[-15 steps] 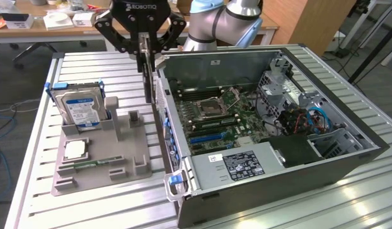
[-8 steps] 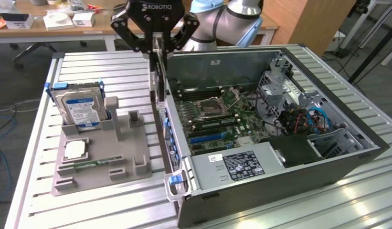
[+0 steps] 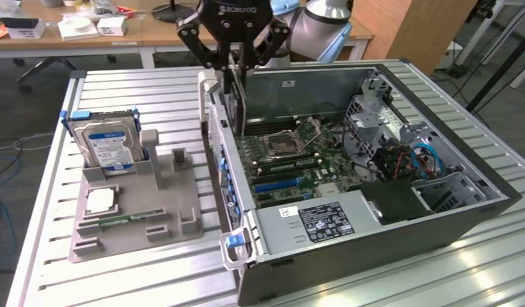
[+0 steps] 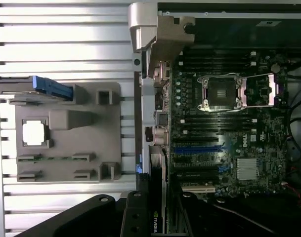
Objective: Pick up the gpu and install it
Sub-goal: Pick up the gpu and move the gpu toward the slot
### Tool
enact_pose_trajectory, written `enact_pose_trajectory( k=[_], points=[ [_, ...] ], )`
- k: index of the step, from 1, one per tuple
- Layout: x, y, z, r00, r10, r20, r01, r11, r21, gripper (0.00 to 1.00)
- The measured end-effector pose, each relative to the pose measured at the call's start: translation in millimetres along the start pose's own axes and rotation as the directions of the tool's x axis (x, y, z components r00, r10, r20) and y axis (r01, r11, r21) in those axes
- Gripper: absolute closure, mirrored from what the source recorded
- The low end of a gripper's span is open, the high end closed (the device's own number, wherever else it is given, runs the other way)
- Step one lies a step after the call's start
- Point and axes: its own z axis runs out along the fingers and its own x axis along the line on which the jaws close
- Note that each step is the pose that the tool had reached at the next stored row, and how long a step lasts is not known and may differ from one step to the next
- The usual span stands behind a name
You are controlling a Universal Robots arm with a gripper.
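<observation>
Your gripper [image 3: 236,66] pinches the gpu [image 3: 237,109] from above. The card hangs on edge straight beneath it, over the motherboard [image 3: 288,160].

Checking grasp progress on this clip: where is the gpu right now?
In the exterior view the gpu hangs on edge from the pincer, beside the open computer case's wall on the exterior view's left, above the motherboard.

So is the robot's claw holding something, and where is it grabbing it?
Yes. The gripper is shut on the gpu, pinching its top edge; the card hangs upright above the open computer case.
</observation>
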Motion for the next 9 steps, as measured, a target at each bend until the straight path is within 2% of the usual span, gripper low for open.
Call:
enact_pose_trajectory(
  k=[9],
  points=[
    [-38.7,1.4,0.9,1.0,-0.002,-0.0001,0.002,1.0,-0.0011,0.73]
  ],
)
